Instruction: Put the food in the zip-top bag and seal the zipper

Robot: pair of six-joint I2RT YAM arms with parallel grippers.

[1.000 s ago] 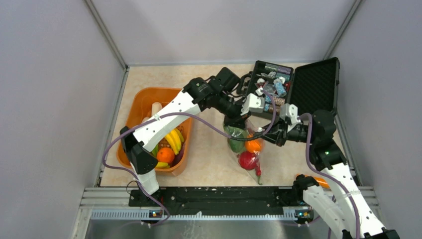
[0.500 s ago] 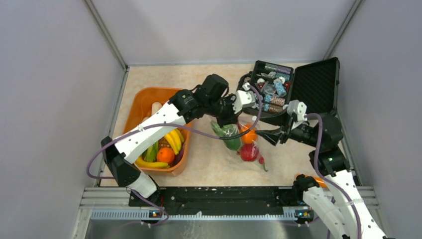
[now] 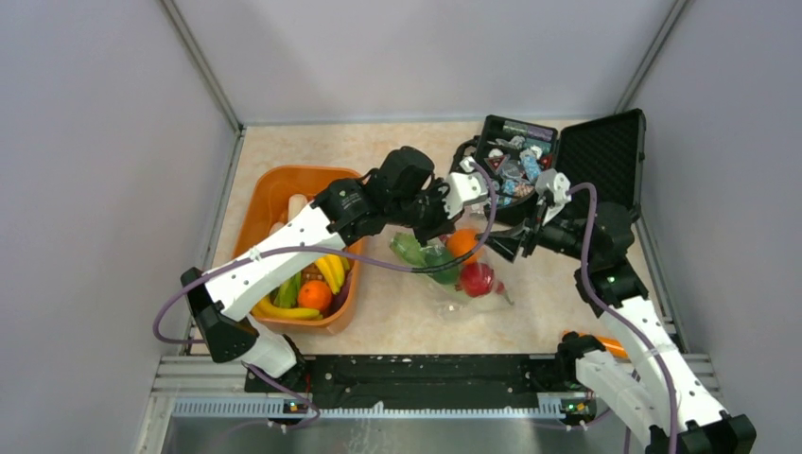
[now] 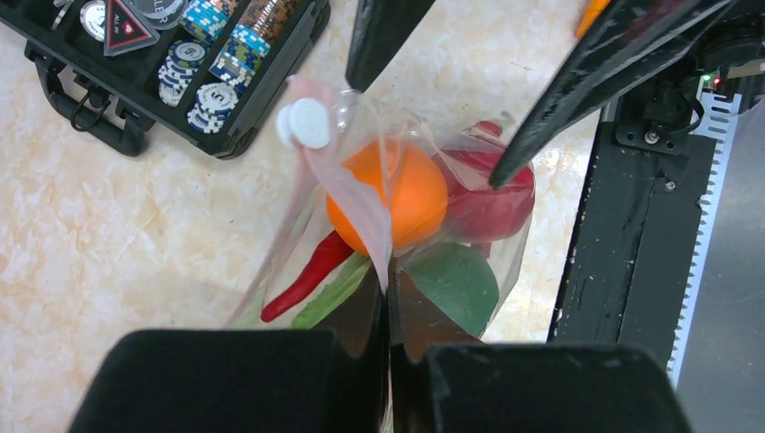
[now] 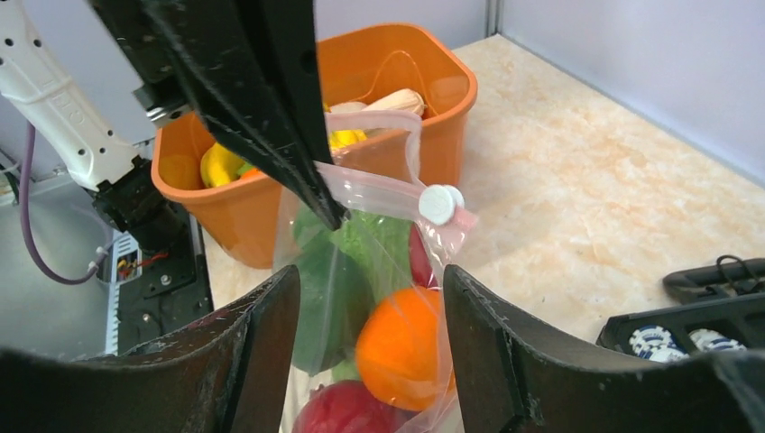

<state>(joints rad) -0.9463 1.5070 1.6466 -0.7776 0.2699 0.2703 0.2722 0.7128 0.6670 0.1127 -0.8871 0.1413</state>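
Note:
The zip-top bag [image 3: 456,274] hangs from my left gripper [image 4: 388,298], which is shut on its pink zipper [image 4: 356,198] edge. A white slider [image 4: 307,124] sits at one end of that strip. Inside the bag are an orange [image 4: 406,194], a red fruit [image 4: 492,203], green pieces [image 4: 456,284] and a red chilli [image 4: 307,275]. My right gripper [image 5: 370,275] stands open just right of the bag, with the orange [image 5: 401,356] showing ahead between its fingers; nothing is gripped. More food, bananas and an orange [image 3: 314,295], lies in the orange tub [image 3: 270,189].
An open black case [image 3: 605,161] with poker chips [image 4: 221,95] stands at the back right, close behind the right gripper. The orange tub [image 5: 433,99] is left of the bag. The black base rail [image 4: 631,225] runs along the near edge.
The right gripper has opened, let go of the bag and shifted a little toward the back. The left gripper has barely moved, still holding the bag.

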